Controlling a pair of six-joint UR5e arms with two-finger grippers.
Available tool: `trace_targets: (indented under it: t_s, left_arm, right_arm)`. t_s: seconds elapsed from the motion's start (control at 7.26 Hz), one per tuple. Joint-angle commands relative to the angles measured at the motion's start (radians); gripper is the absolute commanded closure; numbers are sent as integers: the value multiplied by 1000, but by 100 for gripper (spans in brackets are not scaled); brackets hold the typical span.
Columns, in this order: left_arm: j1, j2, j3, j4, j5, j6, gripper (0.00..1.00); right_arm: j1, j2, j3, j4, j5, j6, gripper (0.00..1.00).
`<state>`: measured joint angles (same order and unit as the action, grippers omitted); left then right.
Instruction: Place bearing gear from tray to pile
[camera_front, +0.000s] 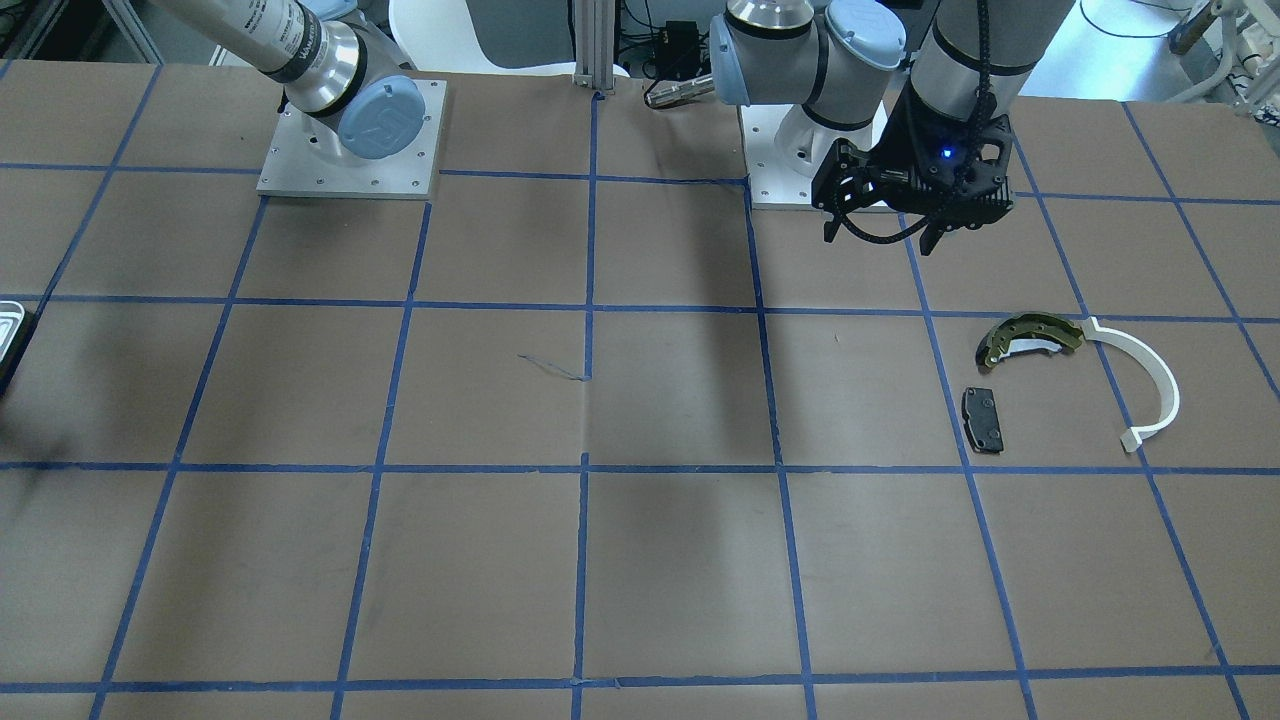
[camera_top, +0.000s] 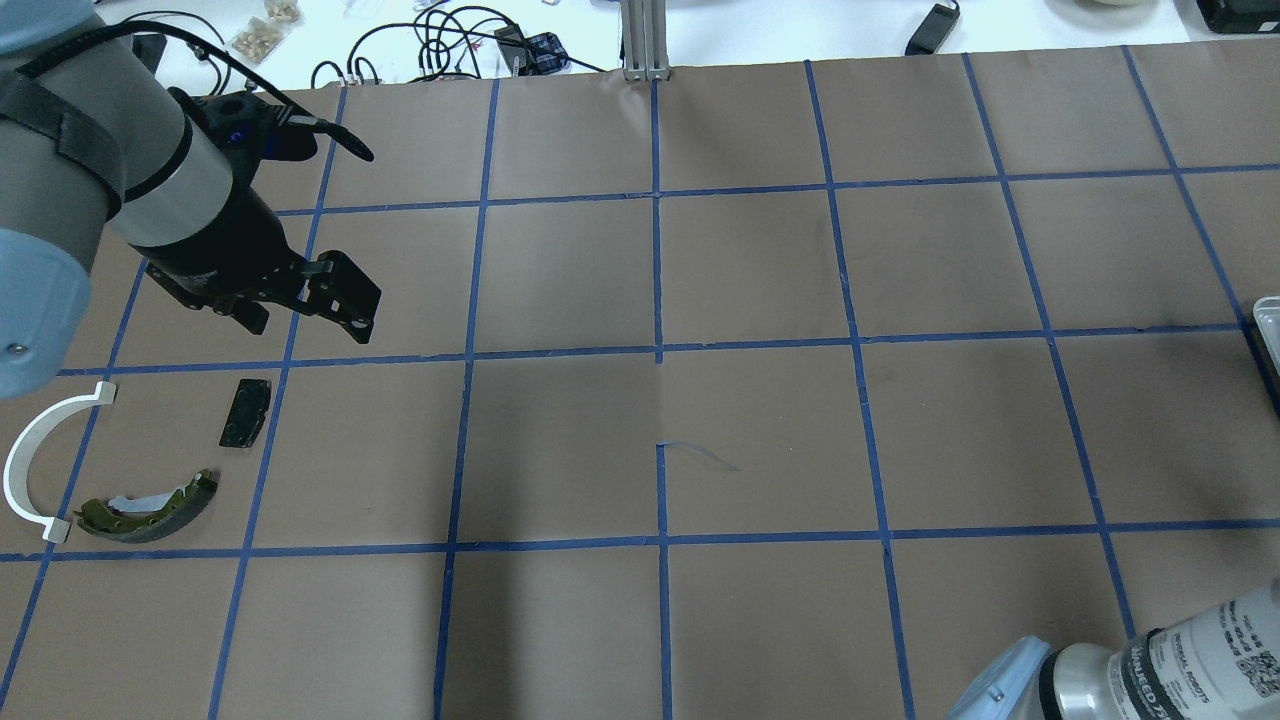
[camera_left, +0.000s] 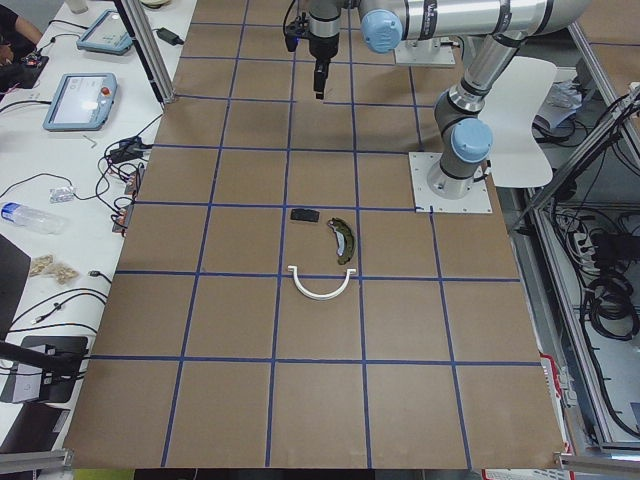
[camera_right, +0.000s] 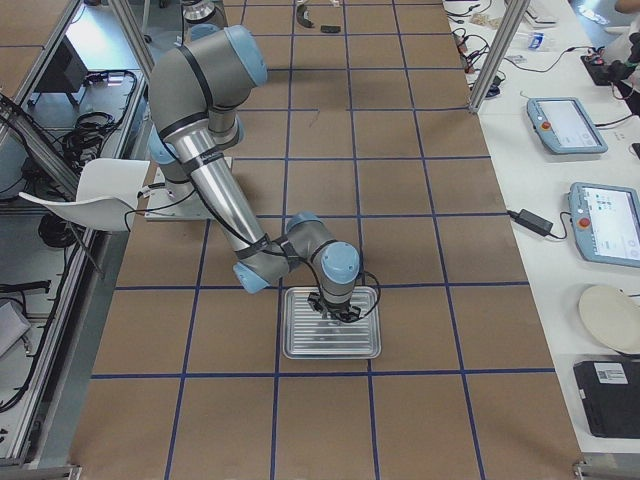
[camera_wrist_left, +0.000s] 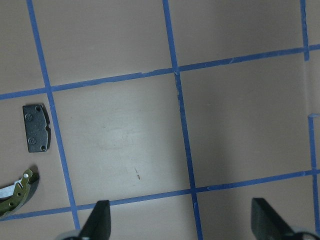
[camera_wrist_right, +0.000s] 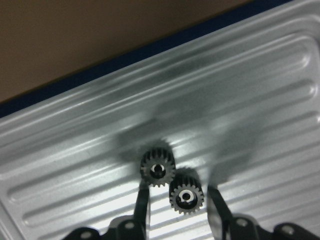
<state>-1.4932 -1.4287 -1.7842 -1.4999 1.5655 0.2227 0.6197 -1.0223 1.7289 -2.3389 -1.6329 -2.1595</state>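
Two small dark toothed bearing gears (camera_wrist_right: 185, 196) (camera_wrist_right: 158, 170) lie side by side on the silvery ridged tray (camera_wrist_right: 250, 90). My right gripper (camera_wrist_right: 178, 189) is low over the tray (camera_right: 300, 345), half open and closing. Its fingers (camera_wrist_right: 142, 205) straddle the nearer gear without touching it. The pile lies far off on the table: an olive-gold brake shoe (camera_front: 1030, 338), a white half-ring (camera_front: 1150, 385) and a black pad (camera_front: 983, 418). My left gripper (camera_front: 885, 235) hangs open and empty above the table beside the pile, its fingertips (camera_wrist_left: 100, 220) wide apart.
The table is brown paper with a blue tape grid. The tray shows only as a sliver at the edge in the front view (camera_front: 10, 325) and the overhead view (camera_top: 1268, 325). Arm bases (camera_front: 350, 140) stand at the robot's side. Tablets and cables lie on side benches.
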Motion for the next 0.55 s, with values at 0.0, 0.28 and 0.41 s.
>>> trace_targets:
  t_s: [0.0, 0.28, 0.41]
  left_arm:
    - [2, -18, -7, 10, 2, 6, 0]
    - [1, -16, -15, 6, 28, 7, 0]
    - [1, -16, -23, 7, 54, 6, 0]
  right_arm:
    - [0, -2, 0, 1, -1, 1, 51]
    - [0, -2, 1, 3, -1, 7, 55]
    - [0, -2, 1, 3, -1, 10, 56]
